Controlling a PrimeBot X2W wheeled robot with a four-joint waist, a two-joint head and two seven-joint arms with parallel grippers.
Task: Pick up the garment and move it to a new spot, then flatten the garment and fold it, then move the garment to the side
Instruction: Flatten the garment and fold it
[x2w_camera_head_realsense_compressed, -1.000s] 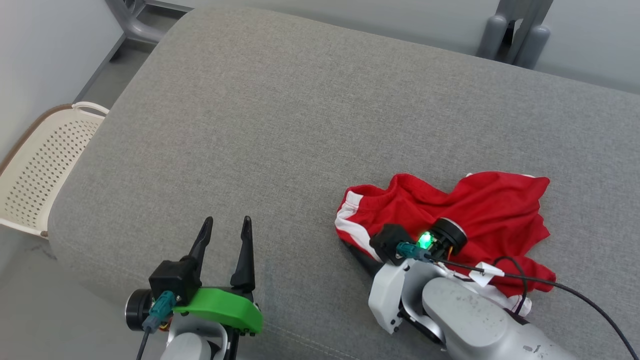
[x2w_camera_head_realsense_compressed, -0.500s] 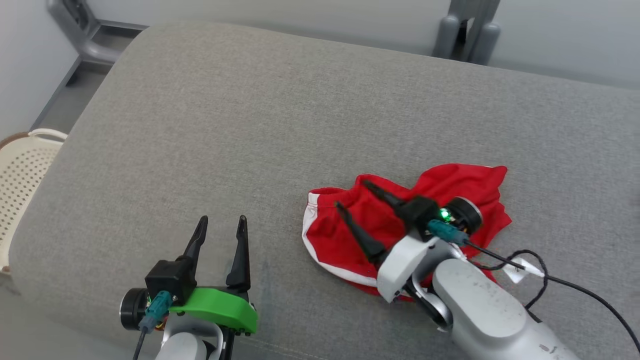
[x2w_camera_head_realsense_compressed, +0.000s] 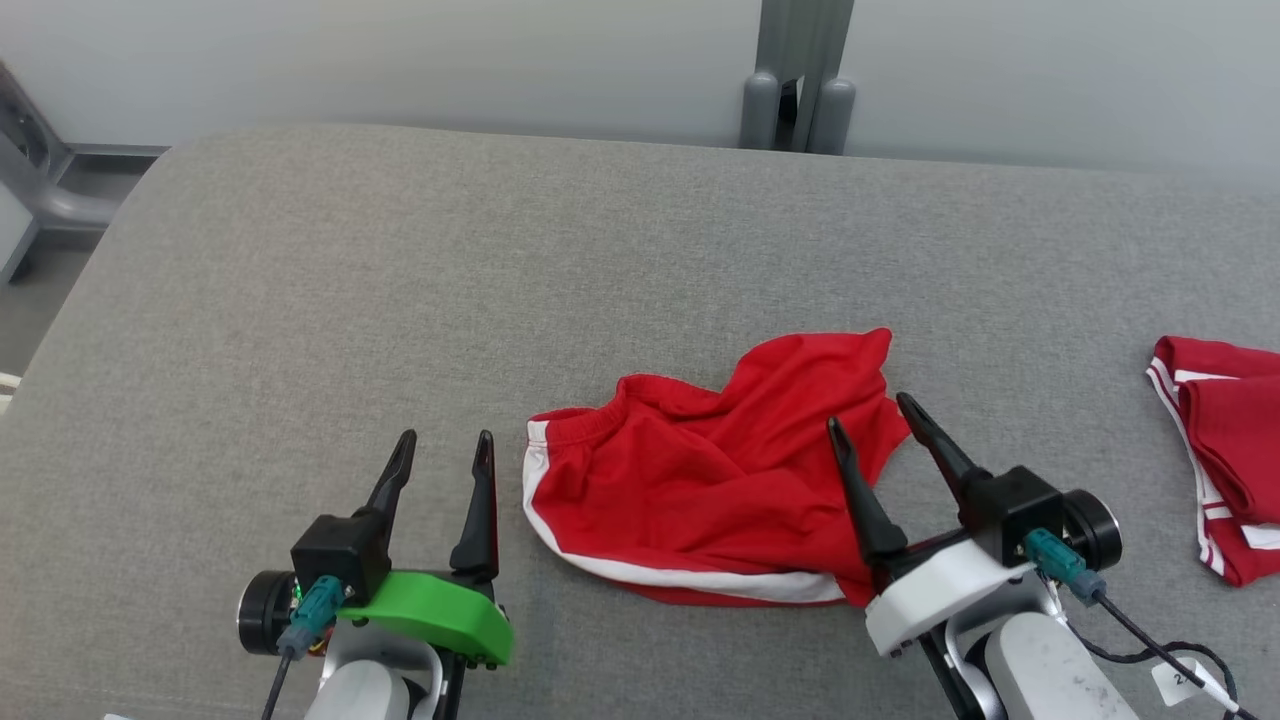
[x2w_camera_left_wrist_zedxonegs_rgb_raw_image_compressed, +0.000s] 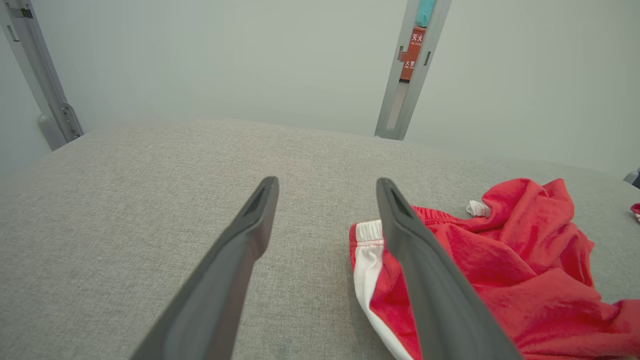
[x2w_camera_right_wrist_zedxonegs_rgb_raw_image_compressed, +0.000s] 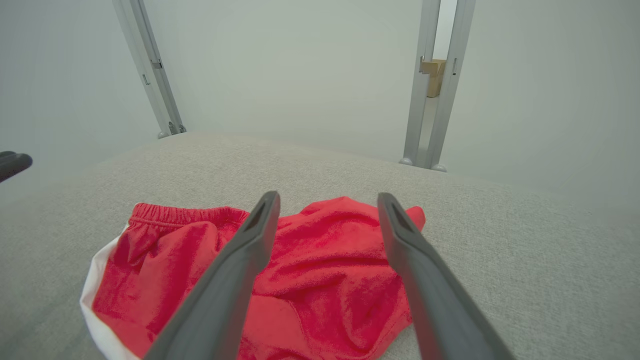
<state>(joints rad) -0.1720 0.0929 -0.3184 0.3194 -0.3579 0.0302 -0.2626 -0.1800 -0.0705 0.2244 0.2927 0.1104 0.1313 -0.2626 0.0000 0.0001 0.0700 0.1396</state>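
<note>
The garment (x2w_camera_head_realsense_compressed: 700, 480), red shorts with white side stripes and an elastic waistband, lies crumpled on the grey cushioned surface (x2w_camera_head_realsense_compressed: 450, 280) near its front middle. It also appears in the left wrist view (x2w_camera_left_wrist_zedxonegs_rgb_raw_image_compressed: 500, 270) and the right wrist view (x2w_camera_right_wrist_zedxonegs_rgb_raw_image_compressed: 310, 270). My right gripper (x2w_camera_head_realsense_compressed: 868, 410) stands open just above the garment's right edge, with nothing between its fingers. To the left of the waistband end, my left gripper (x2w_camera_head_realsense_compressed: 442, 448) is open and empty over bare cushion.
A second red and white garment (x2w_camera_head_realsense_compressed: 1225, 450) lies folded at the right edge of the surface. Grey metal posts (x2w_camera_head_realsense_compressed: 795, 75) stand behind the far edge against a pale wall. Bare cushion stretches left and behind the shorts.
My right gripper has opened, let go of the garment and drawn back to its right side. The head camera has swung right, bringing the second garment into view; the left gripper shifted a little.
</note>
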